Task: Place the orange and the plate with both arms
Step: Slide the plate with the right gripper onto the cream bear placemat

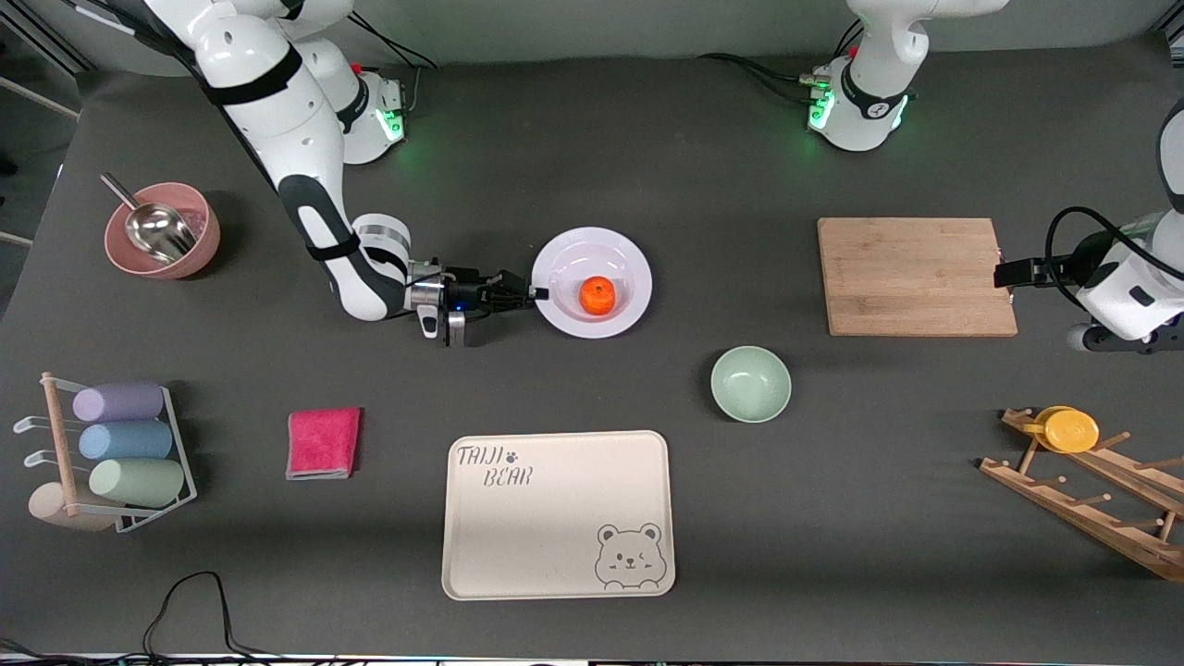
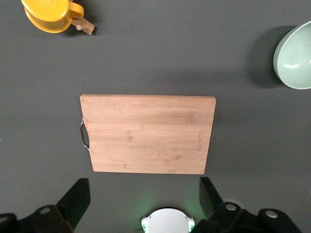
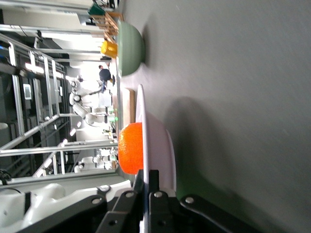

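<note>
Table (image 1: 592, 166): dark grey mat lying under everything, both arm bases standing along its farthest edge
Bear tray (image 1: 558, 514): cream rectangular tray sitting empty, nearest the front camera of the middle items
Cutting board (image 1: 916, 276): bamboo board lying bare toward the left arm's end of the table
Plate (image 1: 564, 268): glossy white plate held just above the mat mid-table, farther from the front camera than the bear tray, carrying the orange in its shallow centre
Right gripper (image 1: 535, 293): reaching in low from the right arm's end, jaws pinching shut on the plate's rim, as the right wrist view is showing edge-on
Left gripper (image 2: 141, 196): hanging over the cutting board's edge, jaws spread wide and holding nothing; this arm is waiting
Pink bowl (image 1: 176, 254): holding a metal scoop, sitting toward the right arm's end
Green bowl (image 1: 750, 383): pale green, sitting empty between plate and cutting board, nearer the camera than both
Pink cloth (image 1: 323, 443): lying folded beside the bear tray
Yellow cup (image 1: 1070, 429): perching on the wooden rack by the left arm's end
Orange (image 1: 598, 295): small mandarin sitting on the plate, touched by neither gripper
Progress: orange appears placed already; plate is gripped and already lifted slightly; carrying it to its destination, which the frames are not showing, looks like what is remaining
</note>
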You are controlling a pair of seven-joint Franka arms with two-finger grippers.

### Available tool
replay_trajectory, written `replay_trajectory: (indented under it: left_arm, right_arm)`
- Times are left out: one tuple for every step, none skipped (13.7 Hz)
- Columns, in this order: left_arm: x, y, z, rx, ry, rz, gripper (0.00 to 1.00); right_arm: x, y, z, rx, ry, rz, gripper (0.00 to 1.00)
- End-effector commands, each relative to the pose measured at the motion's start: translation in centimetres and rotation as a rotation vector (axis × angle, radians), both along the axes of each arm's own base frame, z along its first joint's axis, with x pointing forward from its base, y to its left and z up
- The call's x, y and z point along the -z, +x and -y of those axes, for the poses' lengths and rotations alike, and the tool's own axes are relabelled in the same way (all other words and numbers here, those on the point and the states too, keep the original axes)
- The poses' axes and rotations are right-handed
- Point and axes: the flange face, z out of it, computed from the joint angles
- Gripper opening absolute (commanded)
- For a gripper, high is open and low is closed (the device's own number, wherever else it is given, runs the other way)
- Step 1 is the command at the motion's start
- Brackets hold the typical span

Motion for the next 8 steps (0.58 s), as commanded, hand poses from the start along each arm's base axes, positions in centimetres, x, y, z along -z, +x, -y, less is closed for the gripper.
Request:
replay_trajectory:
  left_arm:
    - [0.4, -0.4, -0.9, 0.011, 0.016, -0.021, 1.0]
    - [0.4, -0.4, -0.9, 0.013, 0.017, -0.021, 1.0]
    - [0.4, -0.4, -1.1, 0.01, 0.017, -0.023, 1.0]
    - [0.5, -0.4, -1.1, 0.01, 0.017, -0.026, 1.0]
    - [0.6, -0.3, -1.1, 0.01, 0.017, -0.027, 1.0]
    - [0.7, -0.3, -1.2, 0.011, 0.022, -0.029, 1.0]
    - [1.0, -0.2, -1.1, 0.015, 0.024, -0.034, 1.0]
    - [0.8, -0.1, -0.9, 0.018, 0.025, -0.029, 1.0]
  right_arm:
    - [-6.9, 2.2, 0.3, 0.005, 0.034, -0.01, 0.0]
    - [-9.2, 3.0, 0.9, -0.005, 0.03, -0.031, 0.0]
    - [-11.7, 3.7, 1.5, -0.022, 0.019, -0.043, 0.0]
    - [-14.1, 4.4, 2.3, -0.029, 0.009, -0.041, 0.0]
    - [-15.4, 4.8, 3.0, -0.021, 0.004, -0.041, 0.0]
    - [-15.9, 5.0, 3.1, -0.018, 0.008, -0.035, 0.0]
    - [-16.1, 5.2, 2.9, -0.019, 0.01, -0.031, 0.0]
    - [-16.4, 6.3, 2.7, -0.017, 0.014, -0.016, 0.0]
